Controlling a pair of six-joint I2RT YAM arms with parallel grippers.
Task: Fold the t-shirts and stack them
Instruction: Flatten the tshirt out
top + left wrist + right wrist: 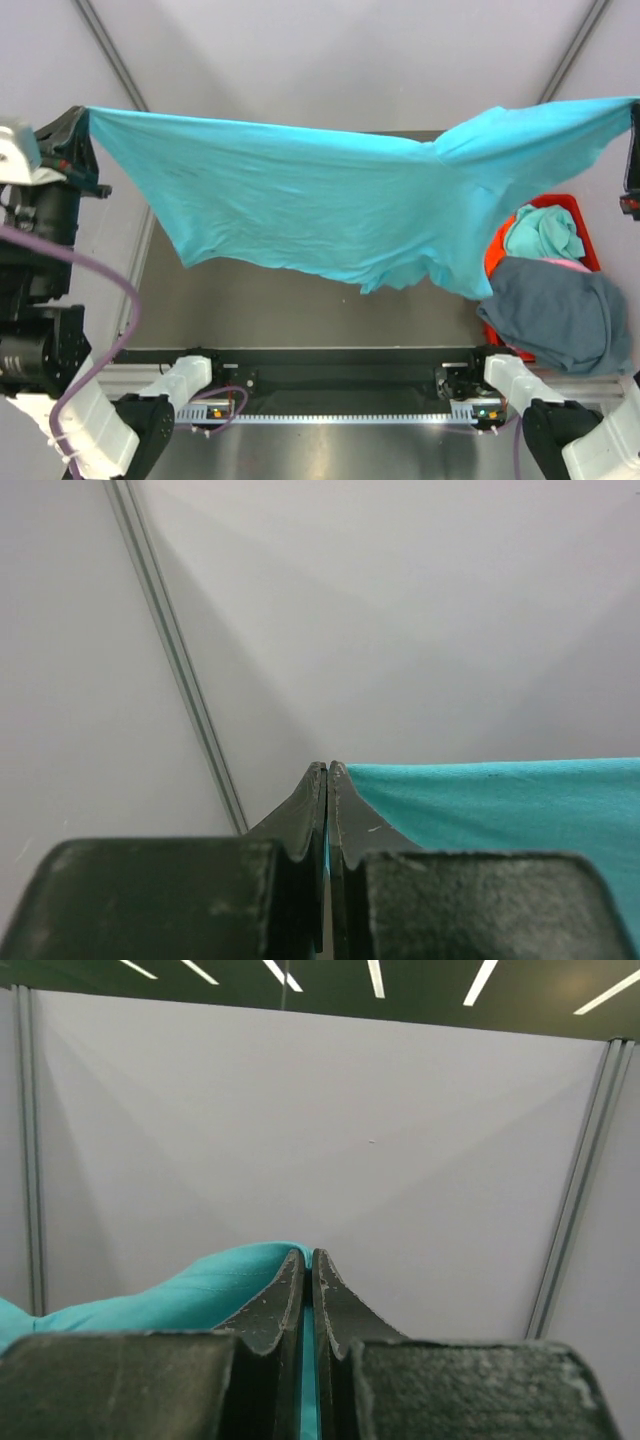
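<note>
A bright turquoise t-shirt (330, 195) hangs stretched in the air between my two grippers, high above the table. My left gripper (82, 125) is shut on its left corner; the cloth (500, 805) runs off to the right of the fingers (352, 810). My right gripper (633, 115) is shut on the right corner at the frame edge; turquoise cloth (180, 1295) bulges left of its fingers (275, 1305). A slate blue-grey t-shirt (555, 315), a second turquoise one (545, 232) and a strip of pinkish cloth (565, 263) lie heaped in the red bin (565, 205).
The red bin stands at the table's right side. The dark table top (300, 305) lies beneath the hanging shirt. Both arm bases (190, 385) sit at the near edge. White walls with grey seams stand behind.
</note>
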